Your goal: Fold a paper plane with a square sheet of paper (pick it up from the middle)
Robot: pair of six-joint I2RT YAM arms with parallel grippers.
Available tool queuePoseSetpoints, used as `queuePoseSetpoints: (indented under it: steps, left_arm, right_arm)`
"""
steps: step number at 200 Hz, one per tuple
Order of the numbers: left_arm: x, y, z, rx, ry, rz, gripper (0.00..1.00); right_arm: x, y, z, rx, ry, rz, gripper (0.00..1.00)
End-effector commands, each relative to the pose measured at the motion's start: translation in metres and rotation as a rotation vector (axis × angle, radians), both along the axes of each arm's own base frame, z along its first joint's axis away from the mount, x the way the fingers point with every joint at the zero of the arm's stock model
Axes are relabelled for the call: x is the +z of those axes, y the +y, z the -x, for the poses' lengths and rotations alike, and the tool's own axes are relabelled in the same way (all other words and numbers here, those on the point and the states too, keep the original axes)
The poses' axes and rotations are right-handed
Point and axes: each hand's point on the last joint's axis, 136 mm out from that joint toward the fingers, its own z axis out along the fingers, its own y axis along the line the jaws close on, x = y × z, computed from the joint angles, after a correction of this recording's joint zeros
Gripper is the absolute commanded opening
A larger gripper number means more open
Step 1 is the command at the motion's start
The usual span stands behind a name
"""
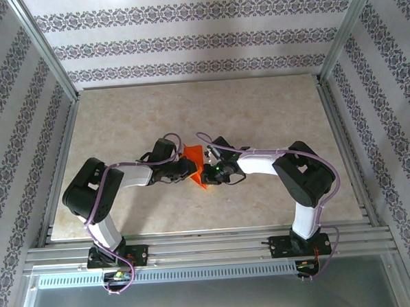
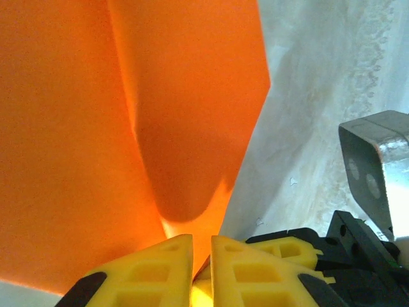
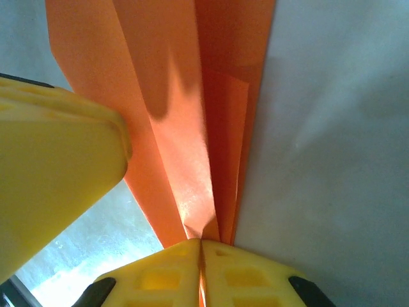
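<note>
Creased orange sheet (image 1: 194, 162) stands up off the table (image 1: 272, 115) at its middle; left gripper (image 2: 202, 254) is closing on its lower edge; right gripper (image 3: 202, 248) is pressed onto the folded layers from the opposite side; grippers close together; bare tabletop all round, frame posts (image 1: 48, 48) well apart.

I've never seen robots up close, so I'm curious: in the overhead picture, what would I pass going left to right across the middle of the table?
First the left arm's black elbow → left pincer → orange paper → right pincer → right arm's black elbow.
</note>
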Motion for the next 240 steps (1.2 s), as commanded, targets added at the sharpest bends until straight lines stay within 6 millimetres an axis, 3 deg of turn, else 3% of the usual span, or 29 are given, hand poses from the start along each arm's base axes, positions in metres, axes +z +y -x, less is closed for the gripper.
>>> queuePoseSetpoints:
  steps: [1, 36, 107, 129, 154, 182, 214, 240]
  left_arm:
    - [0.004, -0.012, -0.008, -0.027, -0.054, 0.03, 0.15]
    - [-0.001, -0.016, -0.01, -0.037, -0.042, 0.022, 0.14]
    - [-0.03, -0.001, 0.0, -0.001, 0.073, -0.1, 0.11]
    - [-0.044, 0.009, 0.009, 0.006, 0.134, -0.173, 0.11]
    - [-0.06, 0.019, 0.02, 0.013, 0.206, -0.234, 0.11]
    - [-0.069, 0.027, 0.026, 0.016, 0.259, -0.29, 0.11]
    - [-0.073, 0.032, 0.03, 0.022, 0.288, -0.322, 0.11]
    - [-0.074, 0.032, 0.03, 0.025, 0.293, -0.328, 0.11]
  right_arm:
    - [-0.029, -0.022, 0.014, -0.003, 0.053, 0.141, 0.12]
    - [-0.03, -0.022, 0.014, -0.003, 0.054, 0.141, 0.12]
    - [-0.022, -0.016, 0.01, 0.001, 0.041, 0.104, 0.12]
    - [-0.008, -0.011, 0.004, -0.008, 0.008, 0.051, 0.12]
    - [0.031, -0.006, -0.009, -0.04, -0.092, -0.043, 0.13]
    - [0.065, -0.019, -0.018, -0.108, -0.198, -0.064, 0.15]
    - [0.07, -0.026, -0.017, -0.175, -0.218, -0.049, 0.12]
    - [0.062, -0.009, -0.011, -0.159, -0.185, -0.063, 0.08]
